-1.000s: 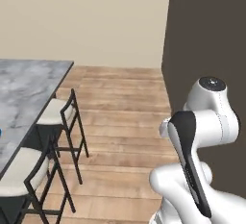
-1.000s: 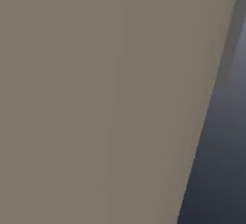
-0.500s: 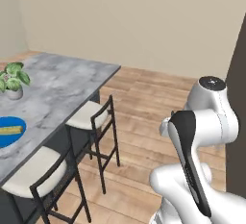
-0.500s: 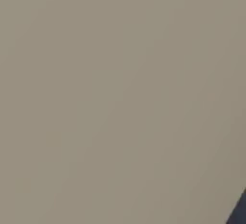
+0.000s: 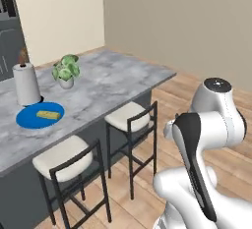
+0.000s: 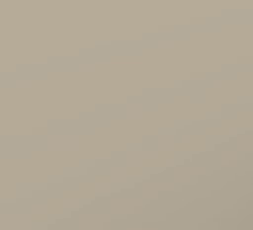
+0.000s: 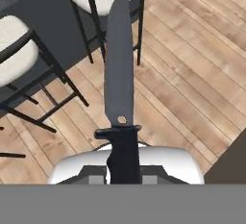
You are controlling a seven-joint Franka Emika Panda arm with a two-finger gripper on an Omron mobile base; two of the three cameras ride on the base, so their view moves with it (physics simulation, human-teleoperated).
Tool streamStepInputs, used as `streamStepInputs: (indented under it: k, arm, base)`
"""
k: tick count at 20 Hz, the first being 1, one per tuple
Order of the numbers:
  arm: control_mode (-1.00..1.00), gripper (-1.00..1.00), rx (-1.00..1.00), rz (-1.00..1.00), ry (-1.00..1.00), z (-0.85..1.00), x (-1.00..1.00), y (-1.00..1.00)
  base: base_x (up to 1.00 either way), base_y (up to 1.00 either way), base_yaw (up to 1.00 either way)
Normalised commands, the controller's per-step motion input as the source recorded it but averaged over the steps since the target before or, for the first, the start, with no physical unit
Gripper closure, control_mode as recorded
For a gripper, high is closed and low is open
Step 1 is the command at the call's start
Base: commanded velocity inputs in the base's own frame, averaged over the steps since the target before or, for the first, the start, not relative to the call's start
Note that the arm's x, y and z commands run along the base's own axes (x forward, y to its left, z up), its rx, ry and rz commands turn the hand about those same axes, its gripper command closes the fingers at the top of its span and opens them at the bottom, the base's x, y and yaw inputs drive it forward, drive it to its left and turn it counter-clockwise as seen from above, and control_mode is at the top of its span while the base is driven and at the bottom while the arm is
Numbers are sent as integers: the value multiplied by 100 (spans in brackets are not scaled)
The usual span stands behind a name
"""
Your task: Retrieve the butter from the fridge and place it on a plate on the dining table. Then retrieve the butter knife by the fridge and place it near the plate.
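My gripper point(image 7: 124, 172) is shut on the handle of the butter knife point(image 7: 119, 69), a dark knife whose blade points away from the hand, over the wooden floor beside the stools. On the marble dining table point(image 5: 113, 83) lies the round blue plate point(image 5: 29, 117), and the yellow butter point(image 5: 48, 114) rests on it. The plate sits near the table's front edge, above the nearer stool. The grey fridge point(image 5: 9, 41) shows at the far left edge, beyond the table.
A white paper-towel roll point(image 5: 26, 83) stands just behind the plate, and a small potted plant point(image 5: 66, 71) beside it. Two white-seated black stools point(image 5: 129, 116) point(image 5: 63, 157) line the table's near side. A beige wall point(image 6: 126, 103) lies close on the right.
The base has turned, so the whole left view has swung. The table now shows along its length with plate, roll and plant, and the dark wall at the right has left the picture.
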Motion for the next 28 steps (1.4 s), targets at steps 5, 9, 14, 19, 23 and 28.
streamStepInputs:
  k: [5,9,14,19,23,28]
  arm:
    - [100,100,0,0,0,0,0,0]
    - [100,100,0,0,0,0,0,0]
    - [100,100,0,0,0,0,0,0]
    - [100,100,0,0,0,0,0,0]
    - [100,100,0,0,0,0,0,0]
    - [100,100,0,0,0,0,0,0]
  base:
    - [23,-35,64]
    - [24,-38,59]
    - [28,-32,54]
    - [43,-44,45]
    - [90,-68,26]
    - [78,-62,5]
